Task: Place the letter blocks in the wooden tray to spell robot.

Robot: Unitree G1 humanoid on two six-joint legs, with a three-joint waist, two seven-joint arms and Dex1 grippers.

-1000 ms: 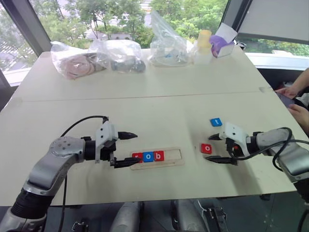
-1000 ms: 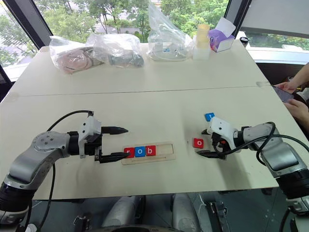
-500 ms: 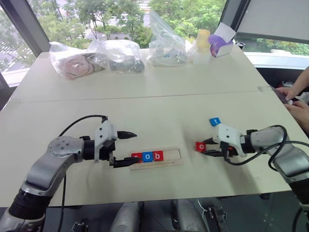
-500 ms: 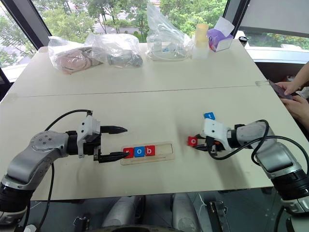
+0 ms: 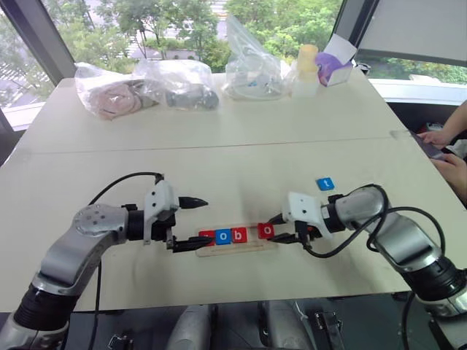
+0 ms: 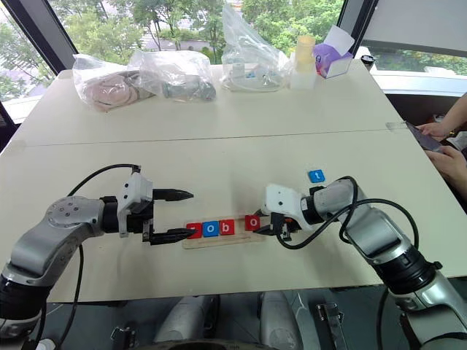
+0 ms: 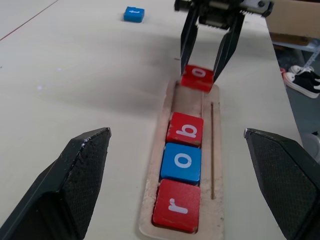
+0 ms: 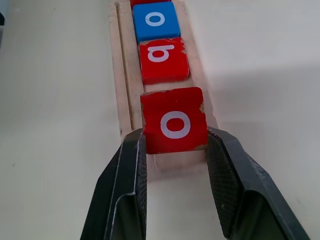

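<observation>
Right wrist view showed the right gripper [image 8: 175, 150] pinching the red o block [image 8: 173, 120] over the wooden tray [image 8: 119, 75], left gripper [image 5: 193, 223] spread wide, level, at the tray's left end.

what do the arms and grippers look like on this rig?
Silver-grey metal arm links with ribbed black joint sleeves. Each wrist carries a white block; left gripper and right gripper have two black tapered fingers with textured pads. Loose black cables loop along both forearms.

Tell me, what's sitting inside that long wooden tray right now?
The wooden tray holds a red r, blue o and red b. The right gripper holds a red o over the open end, hiding the slot beneath.
</observation>
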